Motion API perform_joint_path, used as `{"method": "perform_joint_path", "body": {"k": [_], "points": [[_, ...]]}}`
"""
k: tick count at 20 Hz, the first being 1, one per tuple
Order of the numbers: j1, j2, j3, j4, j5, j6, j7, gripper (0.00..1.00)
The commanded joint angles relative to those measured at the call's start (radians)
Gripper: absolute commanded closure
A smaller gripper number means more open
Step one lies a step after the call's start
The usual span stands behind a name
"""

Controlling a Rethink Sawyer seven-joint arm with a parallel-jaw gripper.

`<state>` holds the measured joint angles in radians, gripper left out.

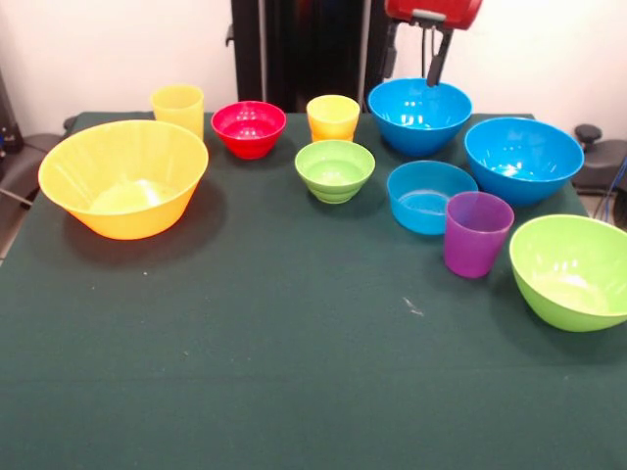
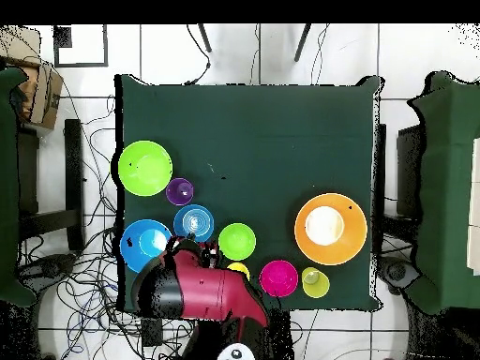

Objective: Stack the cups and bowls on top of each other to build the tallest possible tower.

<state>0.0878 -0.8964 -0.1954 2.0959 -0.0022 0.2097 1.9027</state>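
All bowls and cups stand apart on the green table; nothing is stacked. The huge orange-yellow bowl is at the left, with a yellow cup behind it. The small red bowl, the second yellow cup and the small green bowl are mid-table. At the right are two large blue bowls, the shallow blue bowl, the purple cup and the lime green bowl. My gripper hangs empty above the far blue bowl.
In the overhead view the red arm covers one large blue bowl at the table's robot-side edge. The other blue bowl and the orange-yellow bowl show there. Dark chairs stand beside the table.
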Motion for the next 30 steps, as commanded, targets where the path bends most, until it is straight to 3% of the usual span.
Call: {"method": "perform_joint_path", "body": {"k": [1,10,19,30], "points": [[-0.049,-0.004,0.112,0.125,-0.014,-0.105,0.159,0.00],[-0.109,0.029,0.105,0.155,-0.082,-0.189,0.117,0.00],[-0.105,0.078,0.094,0.146,-0.095,-0.250,0.124,0.00],[-0.056,0.096,0.044,0.116,-0.078,-0.239,0.123,0.00]]}}
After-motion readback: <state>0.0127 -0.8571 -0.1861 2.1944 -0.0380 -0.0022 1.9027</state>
